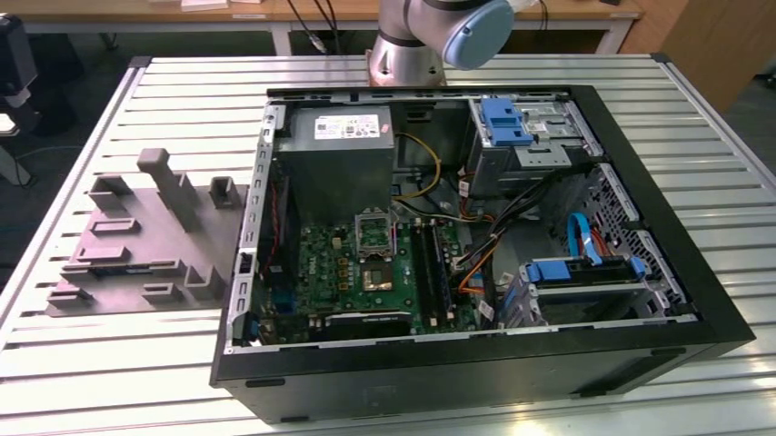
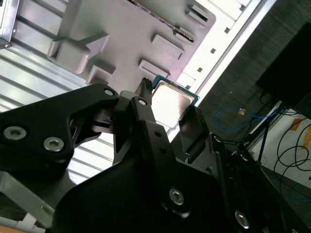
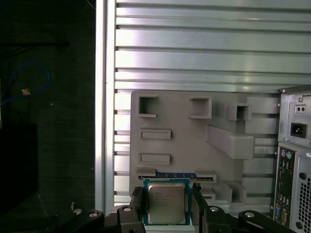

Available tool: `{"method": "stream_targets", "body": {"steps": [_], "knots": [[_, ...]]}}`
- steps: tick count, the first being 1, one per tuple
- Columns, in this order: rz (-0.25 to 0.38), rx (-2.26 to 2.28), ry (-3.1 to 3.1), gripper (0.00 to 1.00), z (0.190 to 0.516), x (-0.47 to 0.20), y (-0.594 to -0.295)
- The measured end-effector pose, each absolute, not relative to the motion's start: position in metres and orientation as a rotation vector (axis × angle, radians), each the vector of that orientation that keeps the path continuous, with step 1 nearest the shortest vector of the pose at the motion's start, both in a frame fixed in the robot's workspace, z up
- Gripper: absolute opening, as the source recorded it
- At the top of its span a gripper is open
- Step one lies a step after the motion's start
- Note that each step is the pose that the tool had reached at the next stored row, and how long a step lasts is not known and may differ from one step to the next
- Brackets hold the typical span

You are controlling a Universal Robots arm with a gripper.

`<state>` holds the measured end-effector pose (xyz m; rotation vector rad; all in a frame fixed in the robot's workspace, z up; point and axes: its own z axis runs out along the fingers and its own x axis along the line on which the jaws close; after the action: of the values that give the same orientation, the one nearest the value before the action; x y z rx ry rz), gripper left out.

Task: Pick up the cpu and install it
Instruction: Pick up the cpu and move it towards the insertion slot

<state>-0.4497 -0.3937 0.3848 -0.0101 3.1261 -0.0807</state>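
1. the cpu (image 3: pixel 166 204) is gripped between the two black fingers (image 3: pixel 137 206) of the gripper (image 3: pixel 167 193); the jaws are closed narrowly on its opposite sides.
2. the cpu is held over the border of the grey moulded tray (image 3: pixel 194 145), apart from it.
3. the tray is bounded on one side by the edge rail of the slatted table (image 3: pixel 104 97) and on the other by the rear panel of the computer case (image 3: pixel 294 160), just beside it; bare slats lie beyond the tray.
4. dark print is seen on the cpu's lid. in the exterior view, a white label is carried on the grey box (image 1: pixel 340 154).
5. the lid is smooth, silvery and square with a green rim; the tray is matte, with raised blocks and rectangular pockets.
6. in the exterior view, the silver-framed socket (image 1: pixel 376 232) lies open to above inside the case, with cables near.
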Motion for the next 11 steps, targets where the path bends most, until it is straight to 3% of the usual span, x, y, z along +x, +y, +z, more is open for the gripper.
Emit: {"method": "stream_targets", "body": {"steps": [11], "knots": [[-0.081,-0.010,3.126,0.47,0.3848,-0.4431,-0.3937]]}}
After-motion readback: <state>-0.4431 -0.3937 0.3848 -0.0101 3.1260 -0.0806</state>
